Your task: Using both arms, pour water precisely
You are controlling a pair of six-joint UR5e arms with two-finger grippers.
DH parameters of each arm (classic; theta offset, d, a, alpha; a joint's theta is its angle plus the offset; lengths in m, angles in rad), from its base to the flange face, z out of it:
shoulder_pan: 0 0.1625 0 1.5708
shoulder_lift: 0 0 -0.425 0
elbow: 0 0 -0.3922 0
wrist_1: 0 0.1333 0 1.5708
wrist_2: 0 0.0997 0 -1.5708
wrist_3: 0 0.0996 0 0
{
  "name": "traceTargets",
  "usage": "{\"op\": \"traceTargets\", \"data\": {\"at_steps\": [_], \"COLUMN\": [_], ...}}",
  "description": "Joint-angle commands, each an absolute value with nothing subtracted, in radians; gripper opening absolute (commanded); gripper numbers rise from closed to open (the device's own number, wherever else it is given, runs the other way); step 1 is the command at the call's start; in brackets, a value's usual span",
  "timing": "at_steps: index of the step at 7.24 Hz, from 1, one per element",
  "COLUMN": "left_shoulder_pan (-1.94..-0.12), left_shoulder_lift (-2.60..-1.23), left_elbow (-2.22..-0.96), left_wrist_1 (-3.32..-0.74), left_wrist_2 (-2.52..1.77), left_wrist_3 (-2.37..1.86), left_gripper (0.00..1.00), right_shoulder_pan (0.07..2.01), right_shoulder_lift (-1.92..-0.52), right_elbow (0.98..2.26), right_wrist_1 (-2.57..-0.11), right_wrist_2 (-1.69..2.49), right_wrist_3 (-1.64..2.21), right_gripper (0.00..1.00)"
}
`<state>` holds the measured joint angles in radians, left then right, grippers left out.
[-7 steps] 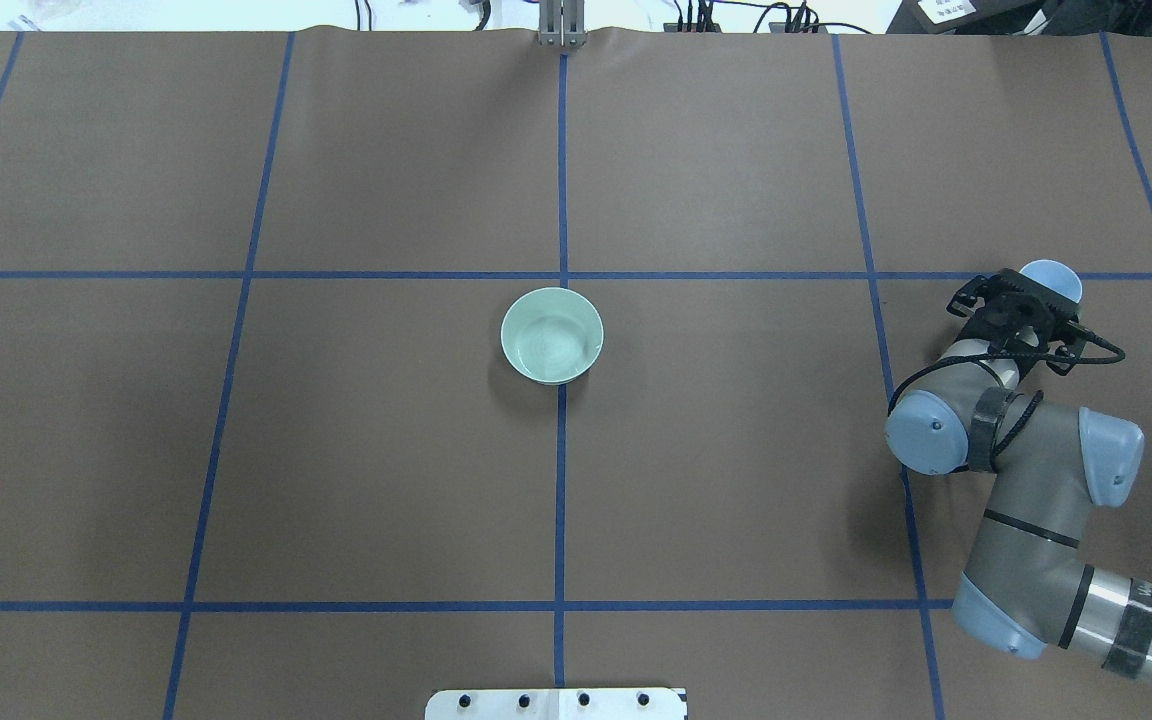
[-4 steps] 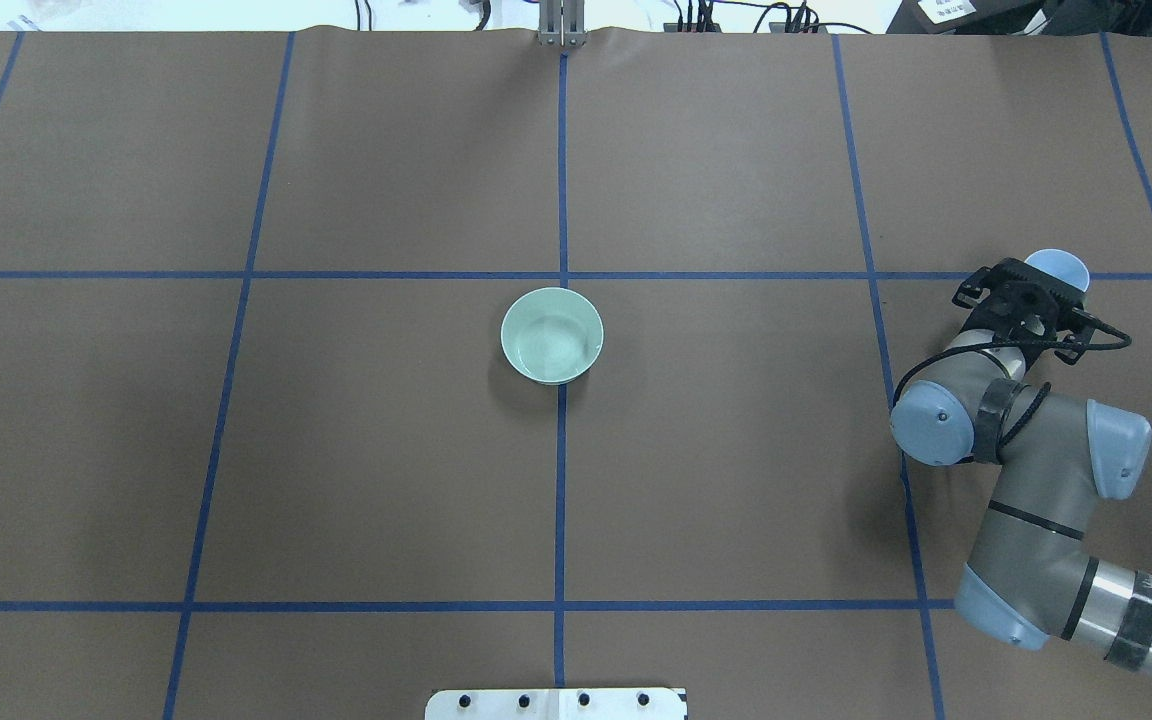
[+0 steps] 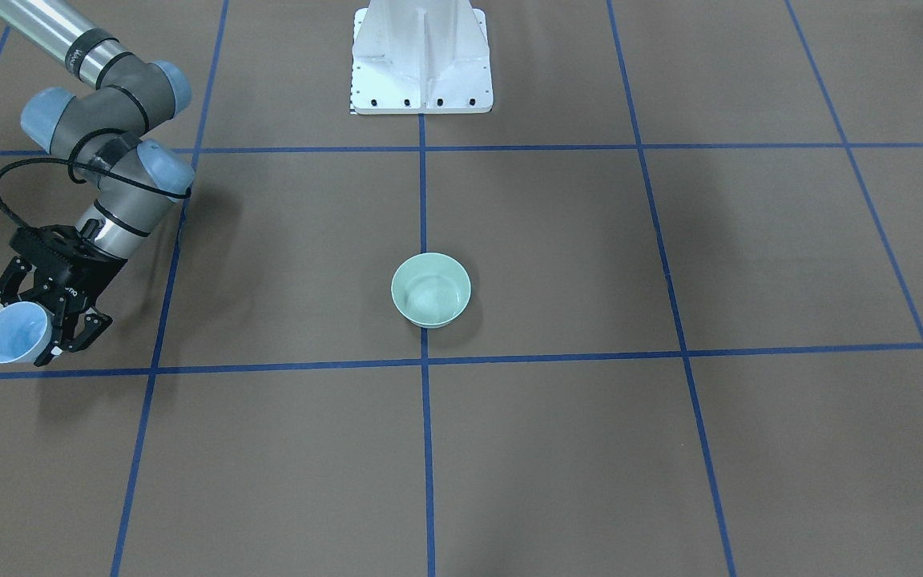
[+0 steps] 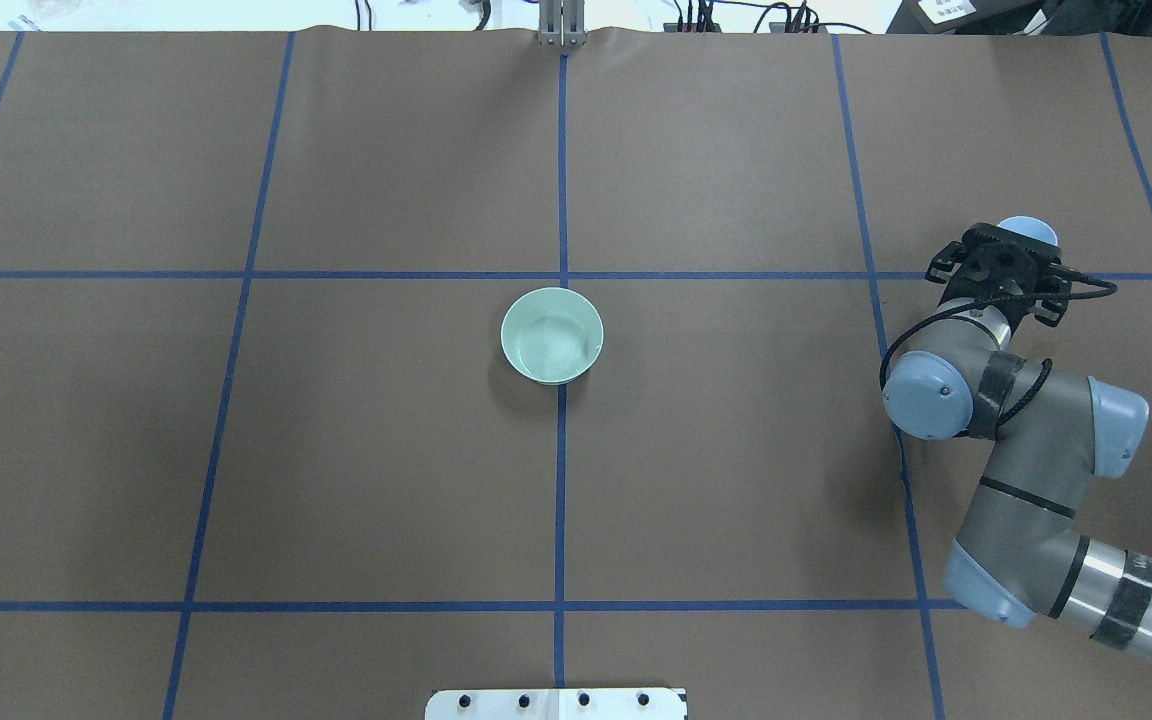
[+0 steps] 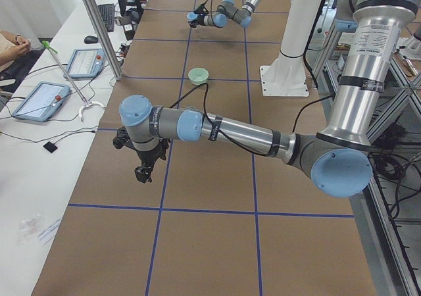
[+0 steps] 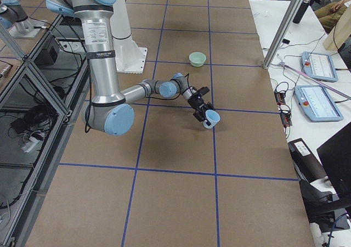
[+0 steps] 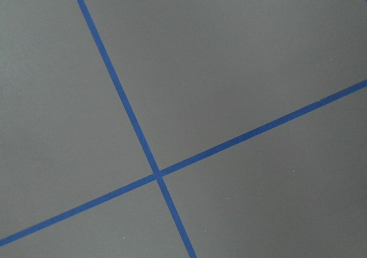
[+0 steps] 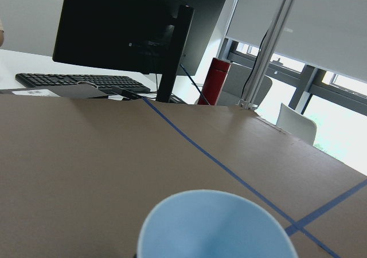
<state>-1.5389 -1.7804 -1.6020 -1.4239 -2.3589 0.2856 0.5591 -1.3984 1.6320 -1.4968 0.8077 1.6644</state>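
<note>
A pale green bowl (image 4: 551, 335) stands at the table's middle, on the centre tape line, also seen in the front view (image 3: 430, 289). My right gripper (image 4: 1001, 255) is far out to the right of it, shut on a pale blue cup (image 4: 1028, 229). The cup (image 3: 13, 332) is held tilted, its mouth pointing away from the wrist, and its rim (image 8: 215, 226) fills the bottom of the right wrist view. My left gripper (image 5: 145, 164) hangs over bare table near the left end. It shows only in the exterior left view, open and empty.
The white pedestal (image 3: 421, 60) stands at the robot's edge. Blue tape lines (image 7: 157, 175) grid the brown table. Beyond the far edge are a side desk with tablets (image 5: 39, 98), a post (image 5: 99, 26), a monitor (image 8: 132, 28) and a person's hands (image 5: 13, 45).
My right gripper has carried the blue cup away from the robot's side and slightly toward the centre. The bowl has stayed put.
</note>
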Motion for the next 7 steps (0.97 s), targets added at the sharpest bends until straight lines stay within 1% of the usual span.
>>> {"op": "traceTargets", "data": {"at_steps": [1,3,5,7], "left_shoulder_pan": [-1.540,-1.540,-1.539,-1.539], "left_shoulder_lift": [-1.779,-1.779,-1.779,-1.779], "left_elbow": [-1.603,-1.603,-1.603,-1.603], "left_wrist_1": [-1.425,-1.425,-1.425,-1.425], "left_wrist_2": [-2.359,-2.359,-2.359,-2.359], "left_wrist_3": [0.275,0.275,0.275,0.273], "left_gripper": [1.00,1.00,1.00,1.00], "right_shoulder_pan": [0.564,0.565,0.560,0.552], "right_shoulder_lift": [-1.422,-1.422,-1.427,-1.419], "right_elbow": [1.628,1.628,1.620,1.621], "right_wrist_1": [-1.173,-0.953,-0.765,-0.604], "right_wrist_2": [0.845,0.900,0.931,1.093], "right_wrist_3": [1.411,1.249,0.969,0.832], "right_gripper": [0.00,0.00,0.00,0.00]}}
